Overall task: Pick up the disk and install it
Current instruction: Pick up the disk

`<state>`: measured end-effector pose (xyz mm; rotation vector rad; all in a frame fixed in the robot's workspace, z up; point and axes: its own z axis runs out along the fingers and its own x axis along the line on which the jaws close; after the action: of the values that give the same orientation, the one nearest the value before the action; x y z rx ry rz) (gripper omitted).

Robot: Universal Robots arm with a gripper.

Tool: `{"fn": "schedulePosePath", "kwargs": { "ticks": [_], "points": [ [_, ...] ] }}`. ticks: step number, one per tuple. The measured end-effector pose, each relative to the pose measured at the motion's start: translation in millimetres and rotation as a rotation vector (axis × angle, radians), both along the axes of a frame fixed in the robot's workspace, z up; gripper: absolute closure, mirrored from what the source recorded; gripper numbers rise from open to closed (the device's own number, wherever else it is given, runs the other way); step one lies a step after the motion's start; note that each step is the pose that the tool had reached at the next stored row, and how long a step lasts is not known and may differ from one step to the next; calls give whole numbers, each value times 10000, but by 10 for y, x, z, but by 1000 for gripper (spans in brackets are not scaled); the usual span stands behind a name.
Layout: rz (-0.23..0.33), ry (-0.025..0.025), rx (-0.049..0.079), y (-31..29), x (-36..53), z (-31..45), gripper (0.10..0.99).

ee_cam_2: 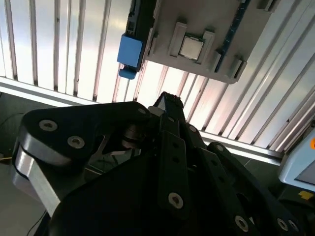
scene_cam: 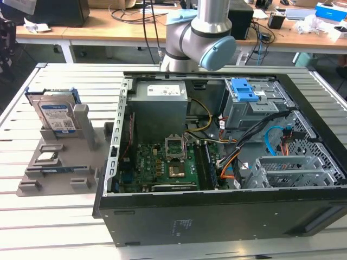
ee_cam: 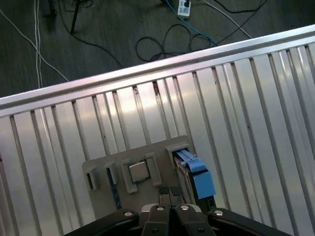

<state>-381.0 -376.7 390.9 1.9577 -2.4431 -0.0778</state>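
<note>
A flat rectangular silver metal disk (scene_cam: 54, 116) with a bright blue plastic frame is standing on its edge in a slot of a grey plastic fixture (scene_cam: 59, 162), in the upper left of the frame at the exterior view's left. Its white-and-blue label is facing the camera, but the print on it is too small to make out. A small square silver processor chip (scene_cam: 47, 157) is lying flat in a pocket of the same fixture, just below the disk in the frame. The fixture is resting on a ribbed aluminium surface (scene_cam: 65, 216). At the middle and the exterior view's right, a black computer case (scene_cam: 217, 216) is lying open on its side, showing a green motherboard (scene_cam: 162, 162), a large grey power supply box (scene_cam: 160, 103) wearing a white sticker, and a blue plastic latch (scene_cam: 242, 89) on a grey metal cage. The grey robot arm (scene_cam: 200, 38) is reaching in from the top centre of the frame. In the first wrist view the black jaws are hanging above the fixture (ee_cam: 147, 155), pressed closed on each other and gripping nothing, with the chip (ee_cam: 139, 171) and the disk's blue frame (ee_cam: 194, 177) near them. In the second wrist view the disk (ee_cam_2: 130, 51) and the chip (ee_cam_2: 191, 46) are sitting clear of the jaws.
</note>
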Motion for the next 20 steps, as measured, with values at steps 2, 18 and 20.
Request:
{"fn": "schedulePosePath", "kwargs": {
  "ticks": [2,18,20],
  "points": [
    [421,0,0,0,0,0,980],
    [2113,0,0,0,0,0,918],
    [2113,0,0,0,0,0,792]
  ]
}}
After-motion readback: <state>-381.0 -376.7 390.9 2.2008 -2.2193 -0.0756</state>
